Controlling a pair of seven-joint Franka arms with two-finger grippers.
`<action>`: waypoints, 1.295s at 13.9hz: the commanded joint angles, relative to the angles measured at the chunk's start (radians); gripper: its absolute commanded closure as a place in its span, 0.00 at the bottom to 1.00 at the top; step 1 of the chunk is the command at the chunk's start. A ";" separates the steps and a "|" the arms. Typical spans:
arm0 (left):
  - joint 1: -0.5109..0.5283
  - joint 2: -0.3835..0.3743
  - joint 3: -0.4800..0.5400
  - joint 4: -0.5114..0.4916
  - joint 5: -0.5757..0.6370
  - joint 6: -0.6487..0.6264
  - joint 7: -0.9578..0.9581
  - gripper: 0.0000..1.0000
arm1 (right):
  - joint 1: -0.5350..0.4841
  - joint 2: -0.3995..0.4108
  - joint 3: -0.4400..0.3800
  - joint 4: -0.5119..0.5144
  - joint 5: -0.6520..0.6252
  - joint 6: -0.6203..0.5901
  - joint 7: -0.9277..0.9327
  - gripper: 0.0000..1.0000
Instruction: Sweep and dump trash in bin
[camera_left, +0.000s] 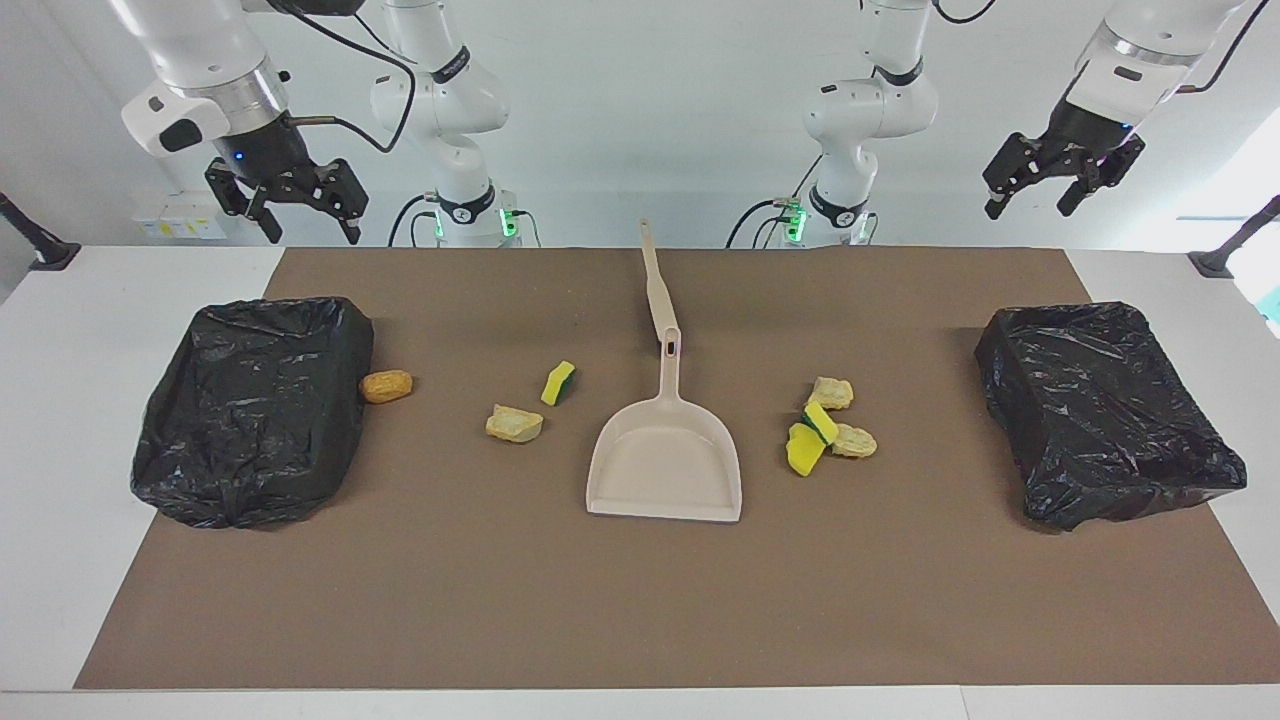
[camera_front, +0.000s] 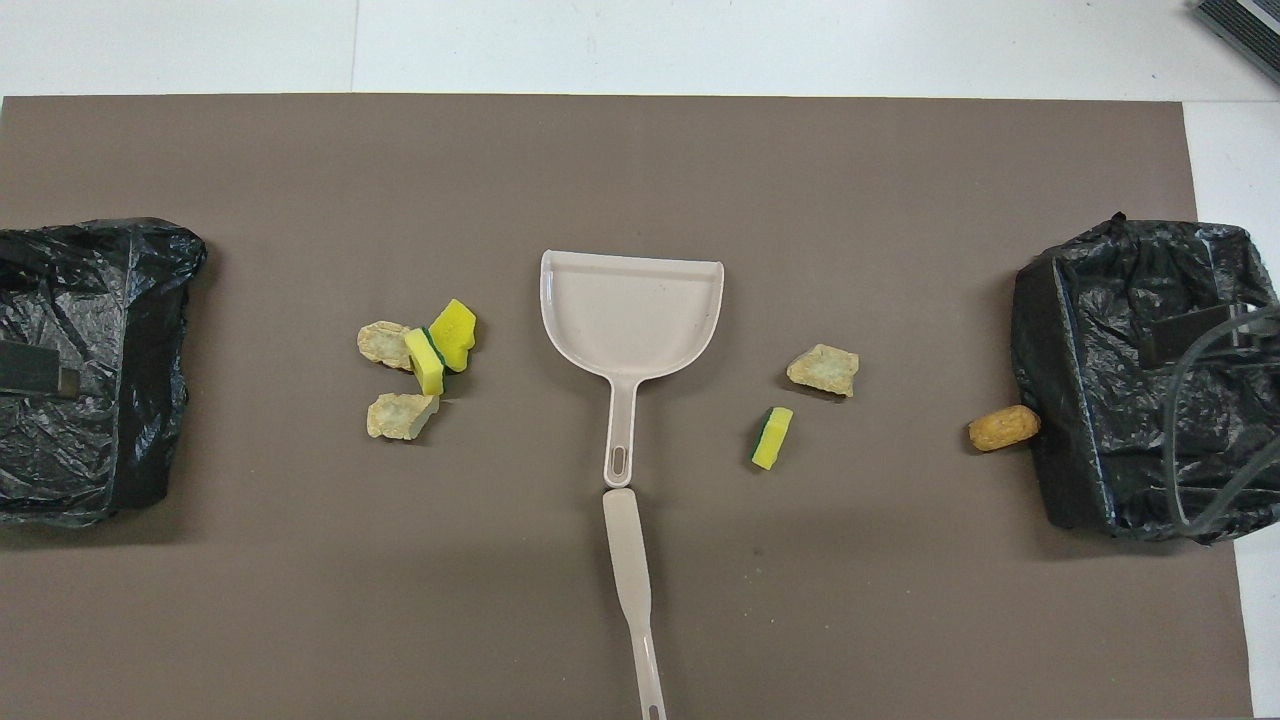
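A: Okay, biggest first. What's down?
B: Brown mat (camera_left: 640, 600) over the white table (camera_left: 60, 400). One black-bagged bin (camera_left: 250, 410) at the right arm's end, a second black-bagged bin (camera_left: 1105, 410) at the left arm's end.

A: Tools?
B: Beige dustpan (camera_left: 668, 460) mid-mat, flat, handle pointing at the robots, open lip pointing away from them. Long beige brush handle (camera_left: 655, 285) lies in line with it, nearer to the robots, its tip just at the dustpan handle's end.

A: Arms?
B: Both up in the air, well apart from everything. Right gripper (camera_left: 290, 215) hangs over the table edge near its bin, fingers spread, nothing in them. Left gripper (camera_left: 1035, 190) hangs above its end of the table, also released, empty.

A: Trash?
B: All on the mat, none in the pan or bins. Toward the left arm's end of the dustpan: a cluster, two yellow sponge bits (camera_left: 810, 440) with green backing, touching, plus two tan bread lumps (camera_left: 832, 392) beside them. Toward the right arm's end: one tan lump (camera_left: 514, 423), one yellow-green sponge bit (camera_left: 559, 383) a little nearer to the robots, and an orange lump (camera_left: 386, 386) right against the bin's side.
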 joint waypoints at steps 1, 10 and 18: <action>0.013 -0.038 -0.003 -0.044 -0.006 -0.005 0.022 0.00 | 0.030 -0.021 0.004 -0.063 -0.013 0.031 0.011 0.00; 0.010 -0.029 -0.005 -0.048 -0.008 0.024 0.024 0.00 | 0.037 0.086 0.010 -0.174 0.005 0.298 -0.040 0.00; -0.091 -0.054 -0.015 -0.166 -0.009 0.066 -0.035 0.00 | 0.177 0.299 0.059 -0.071 0.057 0.393 0.180 0.00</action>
